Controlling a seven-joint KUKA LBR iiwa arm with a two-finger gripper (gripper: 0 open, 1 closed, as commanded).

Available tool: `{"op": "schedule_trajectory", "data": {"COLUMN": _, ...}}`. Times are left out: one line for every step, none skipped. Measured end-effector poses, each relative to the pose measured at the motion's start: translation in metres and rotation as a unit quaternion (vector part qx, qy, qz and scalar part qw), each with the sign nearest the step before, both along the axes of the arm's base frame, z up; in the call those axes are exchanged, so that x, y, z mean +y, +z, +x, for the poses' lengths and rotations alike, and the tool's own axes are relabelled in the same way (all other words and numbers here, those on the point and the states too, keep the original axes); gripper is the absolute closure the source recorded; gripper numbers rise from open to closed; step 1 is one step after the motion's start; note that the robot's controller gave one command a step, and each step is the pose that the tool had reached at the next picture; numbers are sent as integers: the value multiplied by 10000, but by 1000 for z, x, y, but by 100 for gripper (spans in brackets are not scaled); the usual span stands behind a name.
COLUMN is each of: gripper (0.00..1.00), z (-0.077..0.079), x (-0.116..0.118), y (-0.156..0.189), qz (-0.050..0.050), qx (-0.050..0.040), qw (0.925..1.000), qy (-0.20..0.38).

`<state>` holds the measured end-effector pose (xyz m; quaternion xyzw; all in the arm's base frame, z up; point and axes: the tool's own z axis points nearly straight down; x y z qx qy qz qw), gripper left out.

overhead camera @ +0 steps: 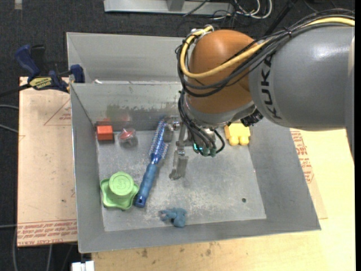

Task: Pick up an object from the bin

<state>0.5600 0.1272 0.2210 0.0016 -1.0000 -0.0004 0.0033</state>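
My gripper [178,169] hangs below the wrist over the bin's middle, with its tip close above the bare floor. A blue bottle brush [151,164] lies just left of it, running from the back centre down to the front left, its bristled end at the back. The gripper tip stands a little apart from the brush handle. A yellow toy block [237,134] lies behind and to the right of the gripper, partly covered by the wrist.
A green round lid [118,190] lies at the front left by the brush's handle end. A red block [104,132] and a small clear cup with red inside [128,138] sit at the back left. A small blue-grey piece [174,217] lies near the front wall.
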Motion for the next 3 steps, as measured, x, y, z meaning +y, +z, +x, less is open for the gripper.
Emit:
{"op": "schedule_trajectory", "data": {"gripper": 0, "z": 3, "x": 27, "y": -156, "qz": -1, "qx": -5, "qw": 10000, "qy": -23}}
{"op": "schedule_trajectory", "data": {"gripper": 0, "z": -43, "x": 98, "y": -151, "qz": 13, "qx": -20, "qw": 9998, "qy": -199}}
{"op": "schedule_trajectory", "data": {"gripper": 100, "z": -38, "x": 92, "y": -149, "qz": 3, "qx": -54, "qw": 9997, "qy": -242}}
